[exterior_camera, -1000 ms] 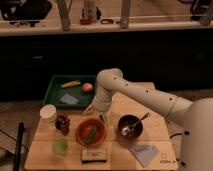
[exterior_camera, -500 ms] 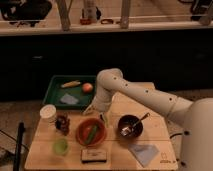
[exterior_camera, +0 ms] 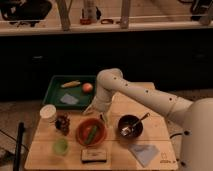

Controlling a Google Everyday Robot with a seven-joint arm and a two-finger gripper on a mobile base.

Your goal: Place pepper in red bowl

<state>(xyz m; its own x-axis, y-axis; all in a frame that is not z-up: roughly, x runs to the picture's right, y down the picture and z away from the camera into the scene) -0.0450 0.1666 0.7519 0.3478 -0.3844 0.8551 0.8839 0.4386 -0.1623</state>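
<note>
Green pepper (exterior_camera: 92, 133): lies inside the red bowl (exterior_camera: 79, 133)
Red bowl: on the wooden desk (exterior_camera: 150, 102), left of the dark bowl (exterior_camera: 122, 123)
Pincer (exterior_camera: 102, 116): by the red bowl's far right rim, above the desk
Pincer grip: open

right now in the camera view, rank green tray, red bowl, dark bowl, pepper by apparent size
green tray
red bowl
dark bowl
pepper
The gripper hangs by the red bowl's right rim.
</note>
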